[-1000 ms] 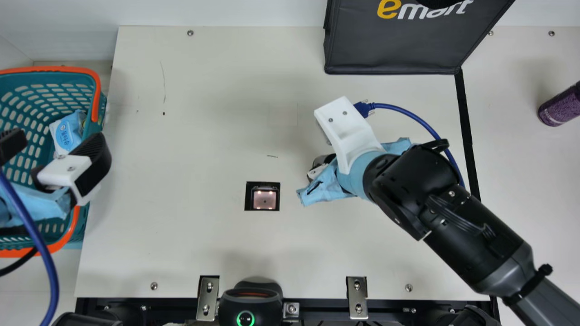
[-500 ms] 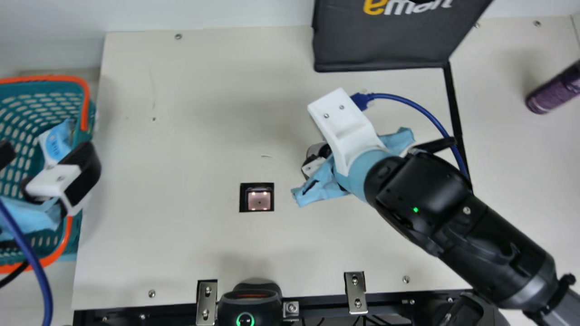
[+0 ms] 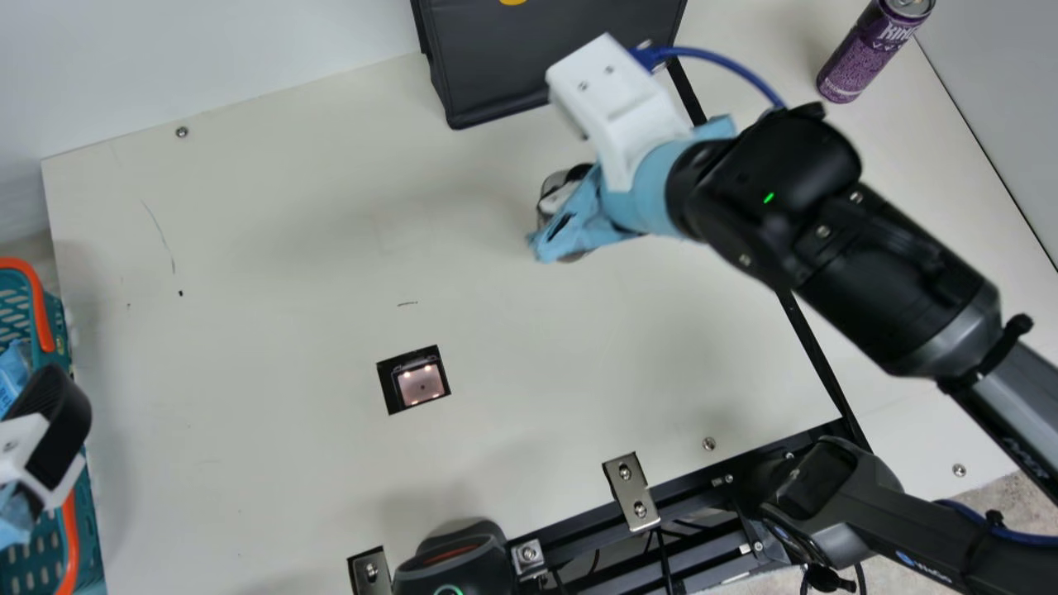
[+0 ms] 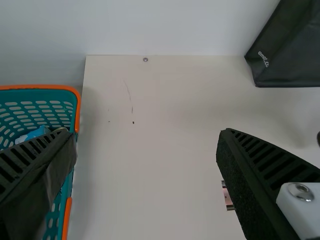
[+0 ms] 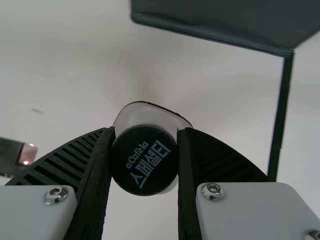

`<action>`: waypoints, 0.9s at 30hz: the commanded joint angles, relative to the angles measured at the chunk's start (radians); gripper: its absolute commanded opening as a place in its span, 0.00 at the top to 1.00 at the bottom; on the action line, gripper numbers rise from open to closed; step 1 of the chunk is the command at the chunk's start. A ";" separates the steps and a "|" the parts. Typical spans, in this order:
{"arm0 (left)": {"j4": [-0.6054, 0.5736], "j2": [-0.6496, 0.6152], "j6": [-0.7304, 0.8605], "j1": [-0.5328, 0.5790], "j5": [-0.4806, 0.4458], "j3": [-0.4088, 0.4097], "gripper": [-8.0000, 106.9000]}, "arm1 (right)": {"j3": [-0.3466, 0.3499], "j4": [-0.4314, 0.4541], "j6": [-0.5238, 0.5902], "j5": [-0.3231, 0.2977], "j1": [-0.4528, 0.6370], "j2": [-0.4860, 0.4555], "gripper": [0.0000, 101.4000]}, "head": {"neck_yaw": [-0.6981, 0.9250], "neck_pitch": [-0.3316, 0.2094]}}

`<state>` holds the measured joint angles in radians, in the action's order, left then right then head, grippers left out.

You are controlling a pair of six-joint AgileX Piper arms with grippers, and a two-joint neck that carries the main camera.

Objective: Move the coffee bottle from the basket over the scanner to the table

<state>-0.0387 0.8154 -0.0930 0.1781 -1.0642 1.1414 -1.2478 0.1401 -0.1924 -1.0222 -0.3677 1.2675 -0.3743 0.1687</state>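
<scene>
Right pincer (image 5: 145, 132) has carried the bottle (image 5: 145, 114) away from the scanner (image 3: 421, 385), gripping near its cap (image 5: 144, 165); left pincer (image 4: 147, 134) gapes. Tilted release might topple it.

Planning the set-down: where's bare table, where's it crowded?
Bare: table between basket and scanner window; also between window and metal bracket. Crowded: around the bottle gripped by the right hand, near the black bag; and basket side, by the left hand.
</scene>
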 commanded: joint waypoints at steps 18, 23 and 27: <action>0.000 0.000 0.000 0.000 0.000 0.000 0.15 | -0.205 -0.154 0.251 -0.013 0.582 0.215 1.00 | -0.002 -0.030; 0.000 0.000 0.000 0.000 0.000 0.000 0.15 | -0.300 -0.162 0.270 -0.033 0.629 0.312 1.00 | -0.002 -0.030; 0.000 0.000 0.000 0.000 0.000 0.000 0.15 | -0.381 -0.158 0.269 -0.055 0.650 0.392 1.00 | -0.002 -0.030</action>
<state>-0.0387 0.8154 -0.0930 0.1781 -1.0642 1.1414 -1.5915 -0.0193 0.0781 -1.0689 0.2804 1.6249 -0.3743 0.1672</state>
